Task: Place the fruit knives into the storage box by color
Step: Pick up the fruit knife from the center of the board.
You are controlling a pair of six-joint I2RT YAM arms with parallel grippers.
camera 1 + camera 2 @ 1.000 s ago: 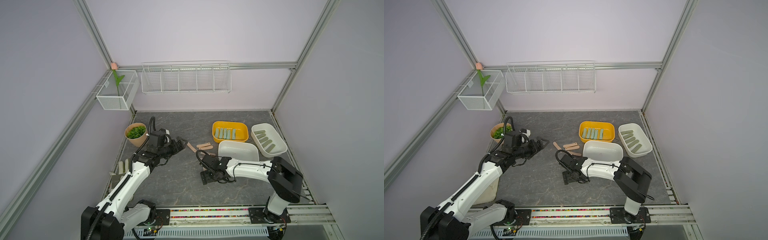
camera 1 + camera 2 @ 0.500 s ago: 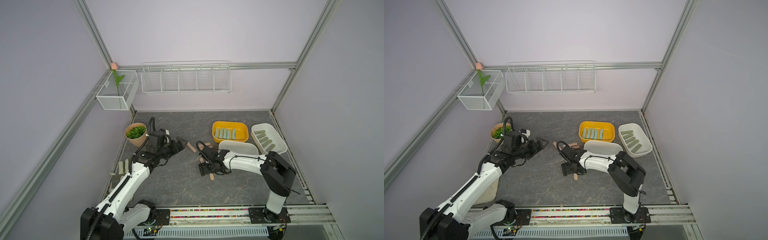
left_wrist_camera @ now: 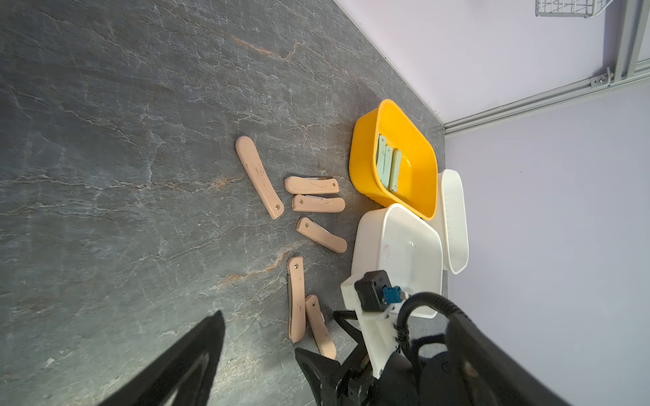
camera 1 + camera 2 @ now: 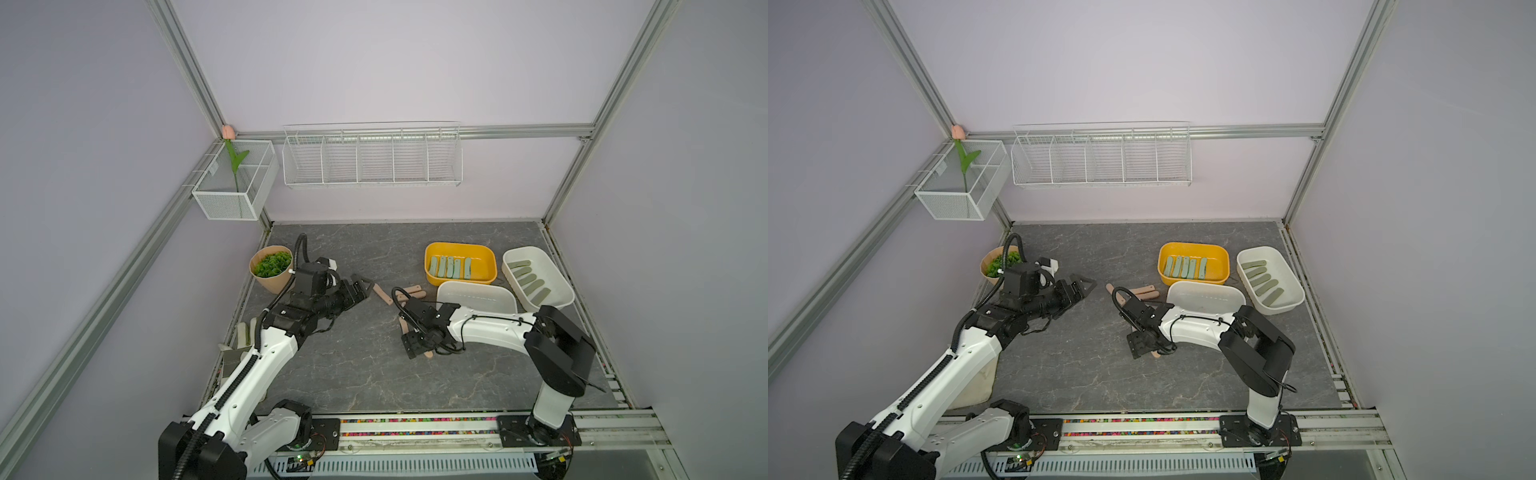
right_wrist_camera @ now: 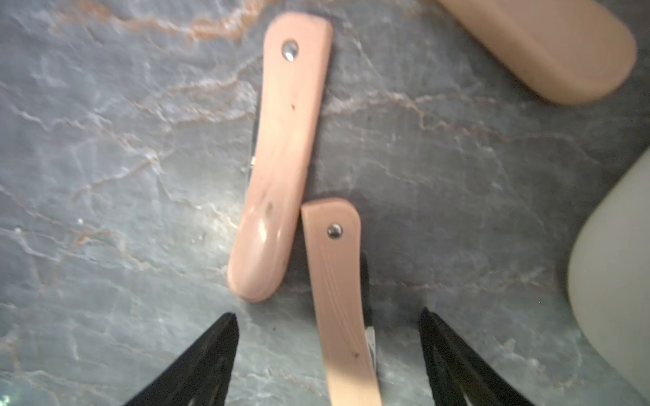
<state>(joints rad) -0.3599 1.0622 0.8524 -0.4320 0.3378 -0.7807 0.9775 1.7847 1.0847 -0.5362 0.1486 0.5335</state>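
Note:
Several peach-pink fruit knives (image 3: 258,177) lie loose on the dark table left of the boxes, seen in both top views (image 4: 411,291) (image 4: 1142,291). My right gripper (image 5: 327,313) is open and low over the table, its jaws either side of one peach-pink knife (image 5: 334,281) without touching it; a top view shows it there (image 4: 417,345). My left gripper (image 4: 365,286) hovers open and empty left of the knives, and the wrist view shows it too (image 3: 260,334). Mint-teal knives (image 4: 451,267) lie in the yellow storage box (image 4: 457,246). Olive knives (image 4: 530,279) lie in the far-right white box (image 4: 523,250).
An empty white box (image 4: 476,296) sits just behind the right arm. A potted plant (image 4: 270,270) stands at the back left. A pale glove (image 4: 243,334) lies at the table's left edge. A wire rack (image 4: 372,156) and a mesh basket (image 4: 235,183) hang on the walls.
The right gripper has shifted a little over the front peach-pink knives, with one now lying between its jaws. The left arm has barely moved.

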